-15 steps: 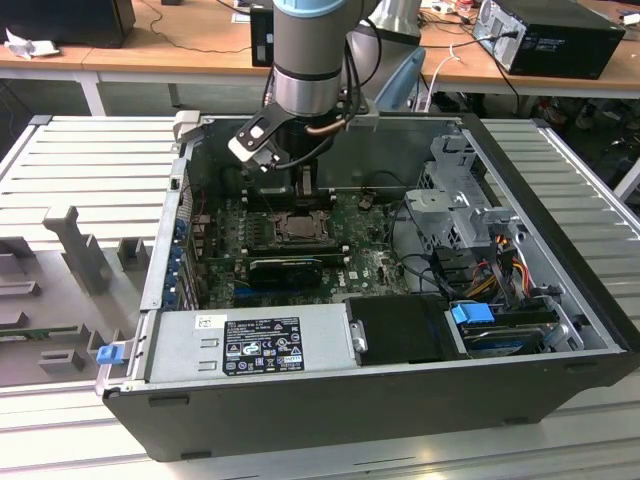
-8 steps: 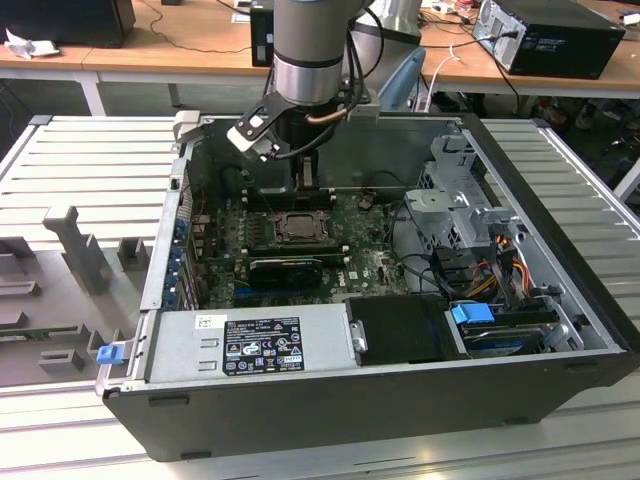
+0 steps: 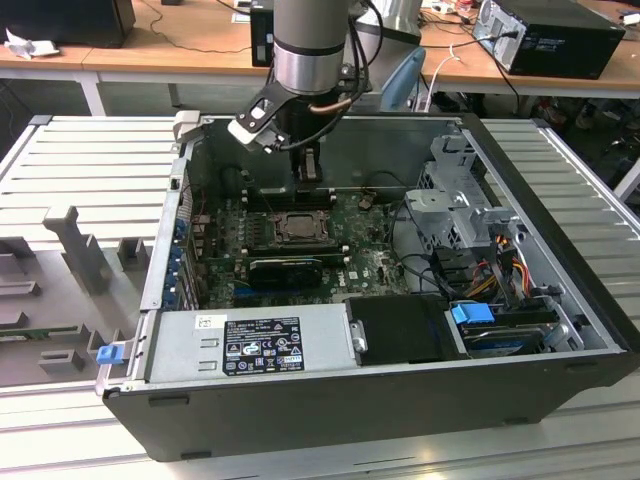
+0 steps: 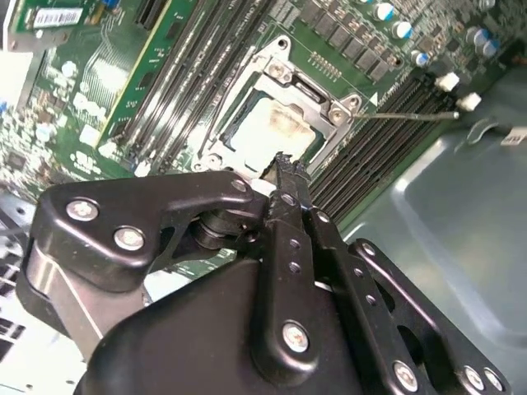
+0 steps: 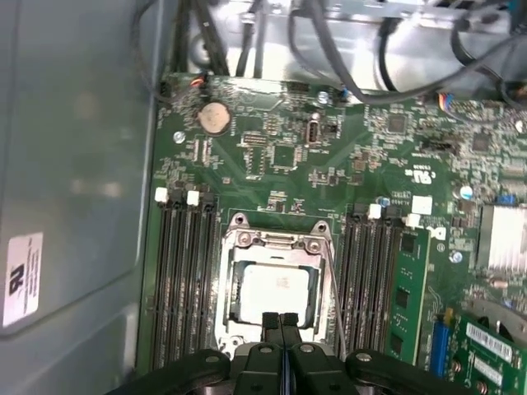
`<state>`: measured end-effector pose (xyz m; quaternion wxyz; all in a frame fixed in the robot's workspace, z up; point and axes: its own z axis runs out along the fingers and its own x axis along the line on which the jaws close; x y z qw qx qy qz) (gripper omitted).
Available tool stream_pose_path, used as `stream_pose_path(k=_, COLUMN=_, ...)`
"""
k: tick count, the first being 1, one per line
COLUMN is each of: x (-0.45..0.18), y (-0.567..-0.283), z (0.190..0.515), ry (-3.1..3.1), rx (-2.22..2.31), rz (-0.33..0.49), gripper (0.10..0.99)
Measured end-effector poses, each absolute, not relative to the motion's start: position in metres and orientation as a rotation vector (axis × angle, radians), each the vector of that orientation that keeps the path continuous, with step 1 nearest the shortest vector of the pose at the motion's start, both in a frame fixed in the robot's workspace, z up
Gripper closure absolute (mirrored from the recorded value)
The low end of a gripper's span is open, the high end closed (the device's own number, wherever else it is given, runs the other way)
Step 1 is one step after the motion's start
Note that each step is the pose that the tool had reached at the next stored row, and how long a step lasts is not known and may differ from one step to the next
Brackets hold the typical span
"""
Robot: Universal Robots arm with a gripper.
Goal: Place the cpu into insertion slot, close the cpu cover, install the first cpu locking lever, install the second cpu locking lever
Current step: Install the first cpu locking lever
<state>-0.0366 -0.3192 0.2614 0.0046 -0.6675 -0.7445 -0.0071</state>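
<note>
The cpu (image 5: 272,288), a silvery-beige square, lies in the socket on the green motherboard (image 5: 280,156) inside the open computer case. The silvery metal cpu cover (image 5: 276,243) lies flat around it as a frame. A thin wire lever (image 5: 336,296) runs along one side of the socket, and in the second wrist view a lever (image 4: 412,115) sticks out past the socket corner. My gripper (image 5: 281,322) hangs just above the socket's edge, its fingers shut together with nothing between them. In the exterior view the gripper (image 3: 311,178) is above the far side of the cpu (image 3: 297,226).
Black memory slots (image 5: 181,280) flank the socket on both sides. A grey power supply (image 3: 250,345) fills the case front, with a drive cage (image 3: 455,205) and cables (image 3: 430,265) toward the exterior view's right. The case's back wall (image 3: 380,150) stands close behind the gripper.
</note>
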Motion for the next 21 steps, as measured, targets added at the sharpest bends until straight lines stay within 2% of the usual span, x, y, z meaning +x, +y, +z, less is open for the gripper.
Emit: stream_pose_path(k=21, x=-0.0366, y=-0.3192, z=0.2614, ry=-2.577, rx=-1.777, rz=-0.020, gripper=0.980)
